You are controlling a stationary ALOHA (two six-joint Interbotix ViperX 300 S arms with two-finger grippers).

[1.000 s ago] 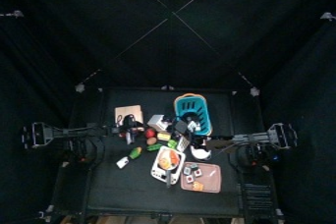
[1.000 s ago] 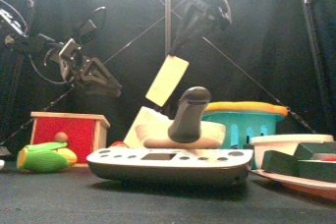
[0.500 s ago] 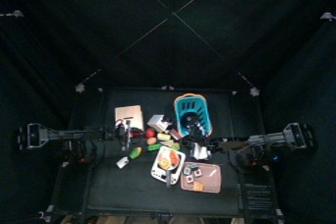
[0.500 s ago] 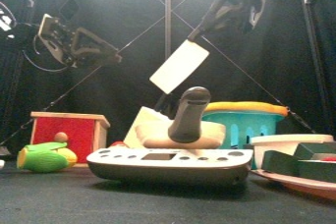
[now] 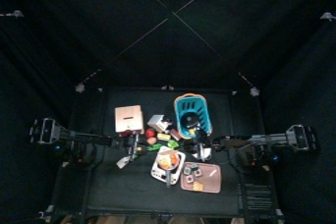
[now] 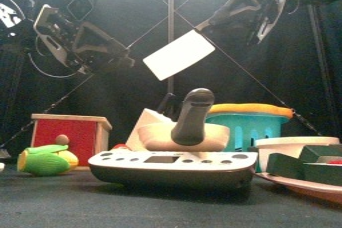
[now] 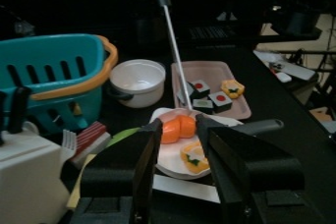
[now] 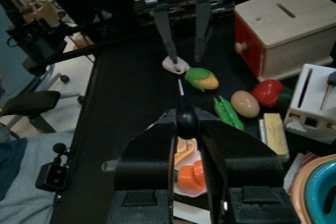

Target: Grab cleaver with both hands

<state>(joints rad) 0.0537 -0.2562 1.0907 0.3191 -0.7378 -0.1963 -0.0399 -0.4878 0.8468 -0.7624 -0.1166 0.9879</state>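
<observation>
The cleaver (image 6: pixel 181 55) hangs in the air above the table's middle, its white blade tilted and its dark handle rising to the upper right. My right gripper (image 6: pixel 241 10) is shut on that handle; the right wrist view shows the handle (image 8: pixel 186 122) clamped between its jaws. From the left, my left gripper (image 6: pixel 123 58) faces the blade's low end and stands a little apart from it. Its jaws are open around nothing in the left wrist view, where the blade (image 7: pixel 171 36) appears edge-on as a thin line. The open left gripper (image 8: pixel 183 27) also shows in the right wrist view.
Below the cleaver stand a grey base with a black upright handle (image 6: pixel 189 132), a red wooden box (image 6: pixel 71 137), a teal basket (image 6: pixel 250 127) and a green toy (image 6: pixel 47 159). A white bowl (image 7: pixel 138 79), a sushi tray (image 7: pixel 210 83) and a plate (image 7: pixel 168 166) of food crowd the table.
The right gripper has swung the cleaver's blade from hanging steeply to nearly level. The left arm has risen and now points at the blade.
</observation>
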